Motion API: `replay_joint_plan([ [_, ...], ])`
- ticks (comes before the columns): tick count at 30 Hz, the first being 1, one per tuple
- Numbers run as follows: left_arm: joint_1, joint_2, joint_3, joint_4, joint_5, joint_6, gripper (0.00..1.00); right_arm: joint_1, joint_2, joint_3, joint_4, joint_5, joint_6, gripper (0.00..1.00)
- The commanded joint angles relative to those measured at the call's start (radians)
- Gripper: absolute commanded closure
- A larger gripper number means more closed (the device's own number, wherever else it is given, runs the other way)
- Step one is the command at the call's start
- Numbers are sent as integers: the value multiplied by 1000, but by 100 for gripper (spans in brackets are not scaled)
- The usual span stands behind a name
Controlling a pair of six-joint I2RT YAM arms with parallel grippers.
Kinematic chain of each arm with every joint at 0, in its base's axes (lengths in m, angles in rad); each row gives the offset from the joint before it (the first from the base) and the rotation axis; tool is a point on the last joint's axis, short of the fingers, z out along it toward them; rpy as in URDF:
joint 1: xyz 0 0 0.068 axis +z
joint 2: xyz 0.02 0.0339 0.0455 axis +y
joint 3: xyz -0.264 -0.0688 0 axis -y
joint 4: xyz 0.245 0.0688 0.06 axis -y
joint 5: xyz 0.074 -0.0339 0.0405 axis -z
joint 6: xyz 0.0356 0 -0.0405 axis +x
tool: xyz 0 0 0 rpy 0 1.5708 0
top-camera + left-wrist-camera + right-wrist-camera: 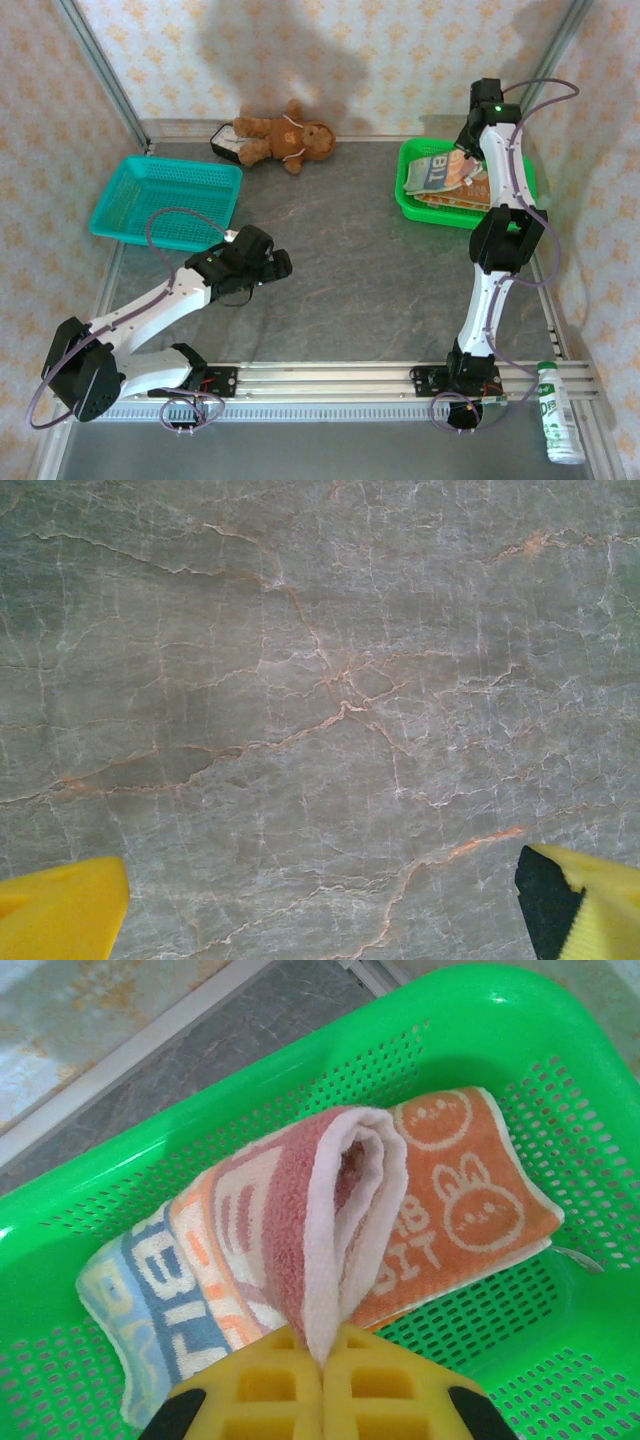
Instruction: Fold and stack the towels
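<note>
A green basket (500,1040) holds the towels in a pile. The cream towel with coloured block lettering (170,1280) lies on top at the left. The orange-and-cream towel with cartoon rabbits (470,1200) lies at the right. My right gripper (322,1345) is shut on a raised pink-and-white fold (340,1210) of the lettered towel, lifted into a loop. From above, the towels (440,178) sit in the basket (420,208) under the right gripper (470,160). My left gripper (320,920) hangs open over bare table, yellow fingers (60,910) wide apart.
An empty teal basket (165,200) stands at the left. A brown teddy bear (285,140) lies by the back wall. A white bottle (560,415) lies at the front right beyond the rail. The grey marble table (360,260) stretches between the arms.
</note>
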Motion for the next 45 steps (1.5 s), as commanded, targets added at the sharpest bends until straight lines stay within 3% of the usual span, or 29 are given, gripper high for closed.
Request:
replay_joint_plan([
  [1,8,6,29,-17,-12,14,0,-5,1,53,-15,-25,-10,100],
  [17,10,20,28,-4,4,12,0,-4,-58,114,-19,-69,18,100],
  [42,10,9,20,-10,1,8,0,-18,-36,69,-26,16,16,100],
  [45,11,7,22,-9,-4,9,0,-20,-44,73,-16,-39,13,100],
])
